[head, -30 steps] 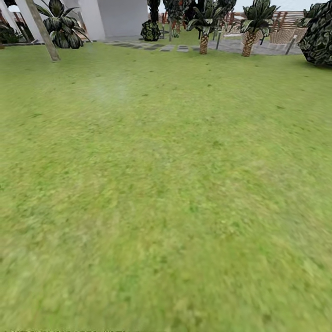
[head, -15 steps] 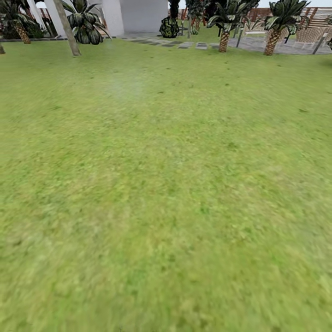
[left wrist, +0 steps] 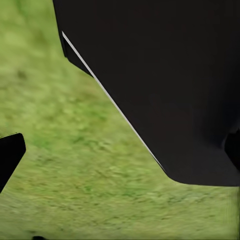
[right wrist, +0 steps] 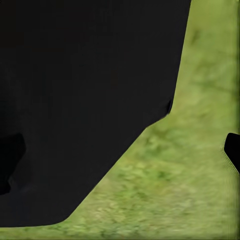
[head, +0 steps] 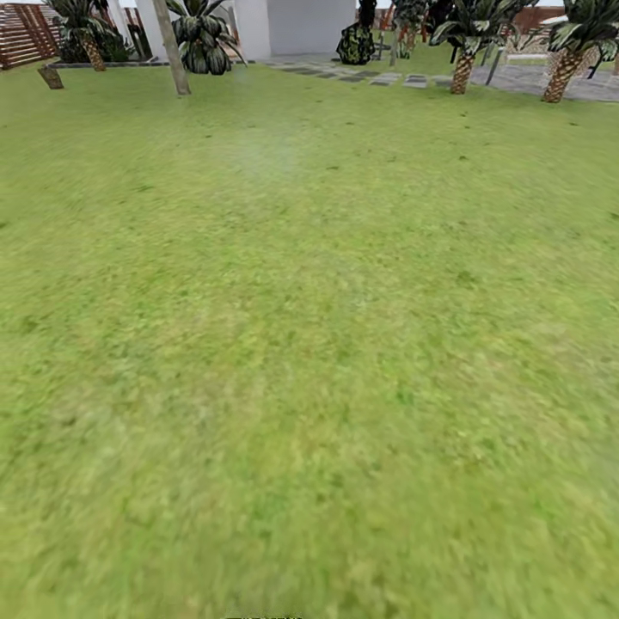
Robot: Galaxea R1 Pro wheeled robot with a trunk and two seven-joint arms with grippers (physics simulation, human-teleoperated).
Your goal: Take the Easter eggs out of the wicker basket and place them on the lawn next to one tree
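Note:
The lawn [head: 309, 344] spreads wide and green in the head view. Far off at the back left stands a pale, bare tree [head: 172, 47] trunk. Left of it, on the grass, sits a small brown bucket-shaped thing that looks like the wicker basket [head: 50, 76]; the eggs cannot be made out at this distance. In the left wrist view my left gripper [left wrist: 120, 152] is open, its dark fingertips [left wrist: 10, 155] at the picture's edges over grass. My right gripper [right wrist: 120, 155] is likewise open, one fingertip [right wrist: 232, 152] against the grass. Neither holds anything.
Short palms [head: 563, 60] and grey stepping-stone paving [head: 387, 77] line the back right, a white wall [head: 301, 26] the back centre, a slat fence [head: 21, 34] the back left. A large black part of my own body [left wrist: 170, 85] hangs close in both wrist views.
The head view has swung to the left, so the trunk, palms and wall slid rightward in the picture. The fence and the brown basket-like thing came into view at the far left.

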